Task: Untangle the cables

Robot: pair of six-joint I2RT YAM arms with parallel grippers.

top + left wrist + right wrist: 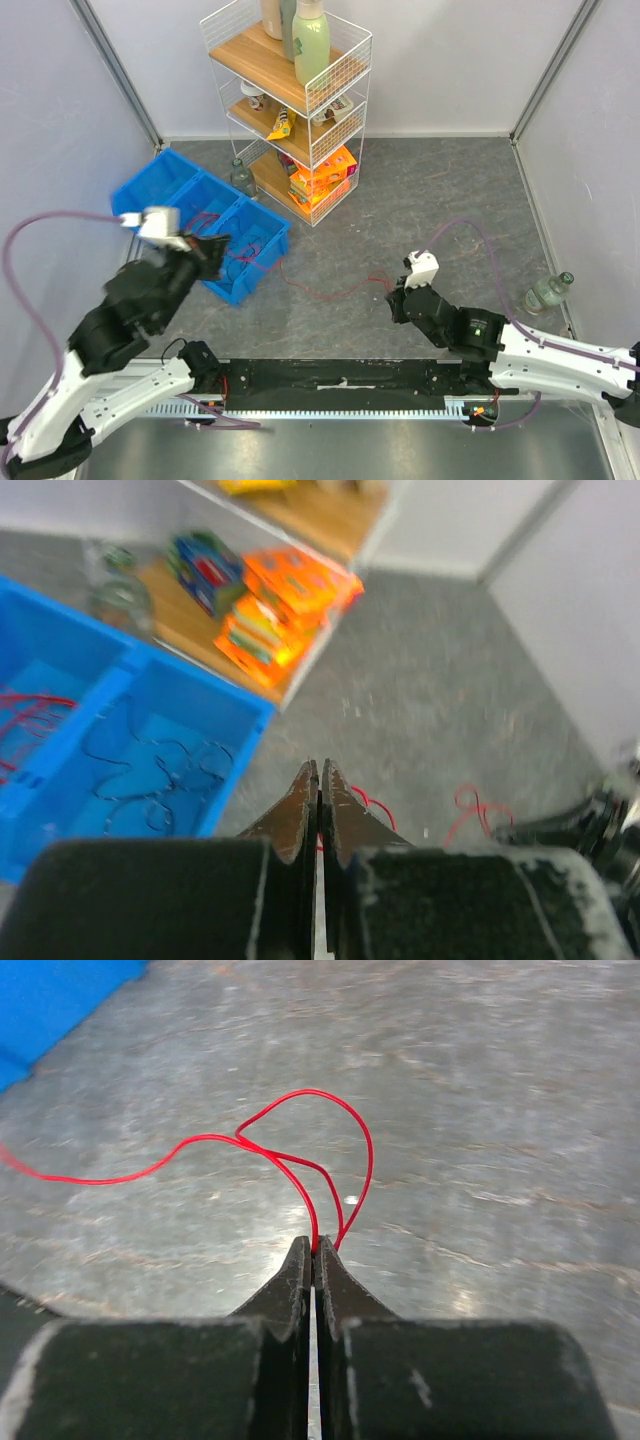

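A thin red cable (pixel 330 292) lies on the grey table between the blue bin (pixel 262 262) and my right gripper (pixel 396 297). In the right wrist view my right gripper (pixel 318 1245) is shut on the red cable (pixel 310 1091), which loops up from the fingertips and trails off left. My left gripper (pixel 213 250) hangs over the bin's near corner. In the left wrist view it (pixel 320 766) is shut on the red cable. Thin black cables (pixel 150 780) lie in the bin's near compartment and red ones (pixel 30 715) in the one beside it. The red table cable (pixel 372 802) shows at the fingertips.
A white wire shelf (pixel 300 90) with bottles and orange packets stands at the back, close to the bin. A small clear bottle (pixel 240 178) stands by the shelf's foot. Another bottle (pixel 548 292) lies at the right wall. Grey walls close in on both sides.
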